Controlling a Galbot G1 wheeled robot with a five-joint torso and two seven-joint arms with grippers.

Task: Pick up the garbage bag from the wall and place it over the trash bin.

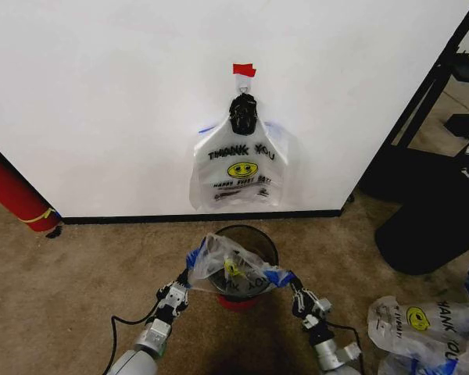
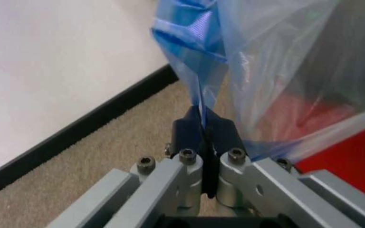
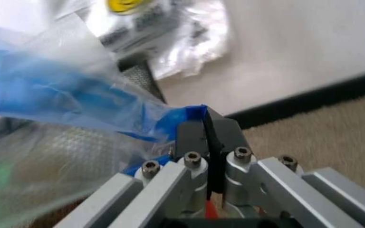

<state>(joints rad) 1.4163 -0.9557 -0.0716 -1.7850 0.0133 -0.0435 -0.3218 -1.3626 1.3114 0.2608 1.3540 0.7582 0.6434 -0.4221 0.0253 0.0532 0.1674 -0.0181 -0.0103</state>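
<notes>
The garbage bag, a thin, crinkled, translucent film with blue trim, is stretched between the two end effectors and sags over the mouth of the trash bin, a round black wire-mesh basket with a red base standing on the carpet. The left end effector has its dark pads pressed together on a pleated blue handle strip, which rises from the pinch in the left wrist view; the bag and bin lie just to its right. The right end effector is likewise clamped on the bag's other blue edge, with the bag spreading away to its left. Ahead of both end effectors, beyond the bin, stands the wall, smooth white with a black baseboard; a black hook under a piece of red tape carries more identical bags hanging flat against it. Outside the left end effector the short-pile beige carpet lies open up to a red cylinder near the wall. Outside the right end effector, loose bags lie crumpled on the carpet, with a dark stand base further off.
</notes>
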